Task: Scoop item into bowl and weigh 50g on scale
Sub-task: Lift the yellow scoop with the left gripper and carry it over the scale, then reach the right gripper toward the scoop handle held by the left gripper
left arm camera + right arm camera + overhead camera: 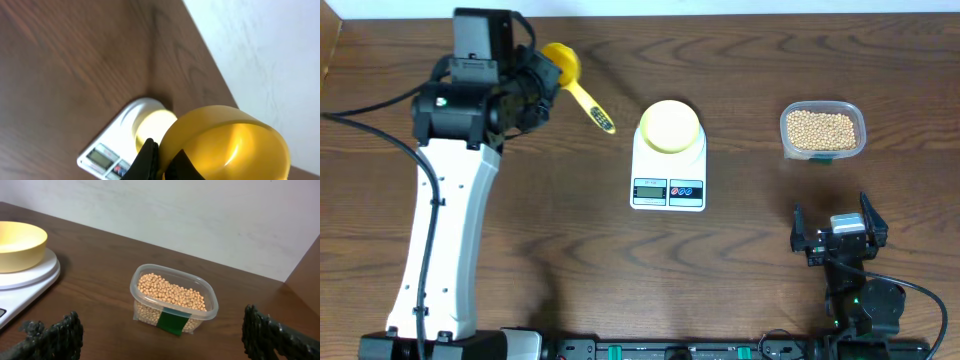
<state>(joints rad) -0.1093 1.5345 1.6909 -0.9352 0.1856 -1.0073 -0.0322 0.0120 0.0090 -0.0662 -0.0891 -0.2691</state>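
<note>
Many beans (pixel 822 128) fill the tub (pixel 172 321), bowl (pixel 669 126) tops the scale (pixel 667 190); left fingers (pixel 147 157) pinch scoop (pixel 225 145), right fingers (pixel 60 335) gape.

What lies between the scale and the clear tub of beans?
Only bare table lies between the scale and the tub; the overhead view shows it plainly.

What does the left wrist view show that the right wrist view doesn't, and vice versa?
Only the left wrist view: the yellow scoop, gripped by the left pincer.
Only the right wrist view: the clear tub filled with beans.
Both: the pale-yellow bowl sitting on the white scale, the brown table and the light wall.
</note>
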